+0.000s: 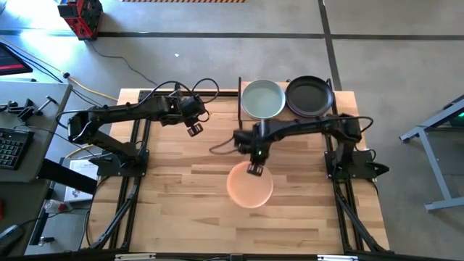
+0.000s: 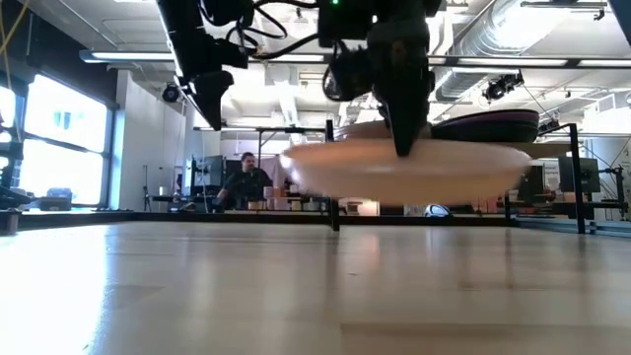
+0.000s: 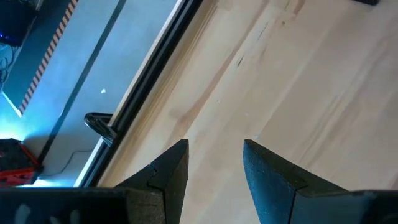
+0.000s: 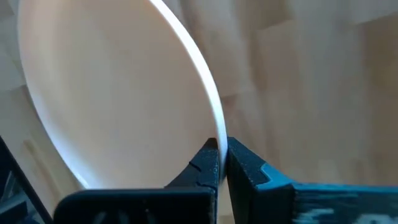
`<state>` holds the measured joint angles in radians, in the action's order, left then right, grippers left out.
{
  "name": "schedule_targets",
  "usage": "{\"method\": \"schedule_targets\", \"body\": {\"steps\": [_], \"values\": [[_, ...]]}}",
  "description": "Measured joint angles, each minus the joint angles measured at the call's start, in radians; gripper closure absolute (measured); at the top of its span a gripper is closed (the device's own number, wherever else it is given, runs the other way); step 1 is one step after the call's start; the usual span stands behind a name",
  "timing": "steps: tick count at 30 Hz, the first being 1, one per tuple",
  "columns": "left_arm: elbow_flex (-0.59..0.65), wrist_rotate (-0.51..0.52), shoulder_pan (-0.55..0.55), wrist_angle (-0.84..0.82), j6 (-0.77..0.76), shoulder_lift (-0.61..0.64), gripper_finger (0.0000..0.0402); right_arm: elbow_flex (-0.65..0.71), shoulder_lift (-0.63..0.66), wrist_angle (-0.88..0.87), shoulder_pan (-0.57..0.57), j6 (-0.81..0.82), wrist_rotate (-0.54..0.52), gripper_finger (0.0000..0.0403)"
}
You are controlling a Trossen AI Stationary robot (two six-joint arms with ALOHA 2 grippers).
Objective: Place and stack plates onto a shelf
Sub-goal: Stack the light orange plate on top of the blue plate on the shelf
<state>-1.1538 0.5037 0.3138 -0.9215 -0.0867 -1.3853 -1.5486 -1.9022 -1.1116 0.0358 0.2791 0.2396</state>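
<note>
A peach-pink plate point(image 1: 250, 186) hangs in the air over the middle of the table, seen edge-on in the low view point(image 2: 409, 170) and filling the right wrist view point(image 4: 112, 93). My right gripper point(image 1: 254, 170) is shut on it. The shelf point(image 1: 286, 116) stands at the table's far edge. It carries a pale sage plate point(image 1: 262, 99) and a black plate point(image 1: 309, 96), each resting flat on its base. My left gripper point(image 1: 194, 130) hovers open over the far left part of the table point(image 3: 214, 155), touching nothing. My right gripper pinches the peach-pink plate's rim point(image 4: 216, 134) between its two fingers, on the plate's far side. The fingers point(image 2: 402, 138) come from above, pointing down. The plate is lifted clear of the table and sits about level below the fingers.
The wooden tabletop point(image 1: 181, 196) is bare to the left and near side of the held plate. Black frame rails point(image 1: 138, 145) run along the table's sides. A person point(image 2: 245, 179) sits in the room beyond the table.
</note>
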Motion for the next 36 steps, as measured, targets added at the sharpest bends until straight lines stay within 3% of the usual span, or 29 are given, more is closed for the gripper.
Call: {"method": "schedule_targets", "body": {"steps": [9,21,36], "values": [[0.000,-0.001,0.001,-0.001,-0.078,0.000,0.0259,-0.001,0.165,-0.066,0.197,-0.075,0.026,0.0403],[0.000,-0.013,0.001,-0.001,-0.148,0.000,0.0259,-0.002,0.363,-0.054,0.506,-0.020,0.030,0.0403],[0.000,-0.031,0.001,-0.001,-0.151,0.000,0.0259,-0.002,0.399,0.078,0.768,0.093,0.014,0.0403]]}}
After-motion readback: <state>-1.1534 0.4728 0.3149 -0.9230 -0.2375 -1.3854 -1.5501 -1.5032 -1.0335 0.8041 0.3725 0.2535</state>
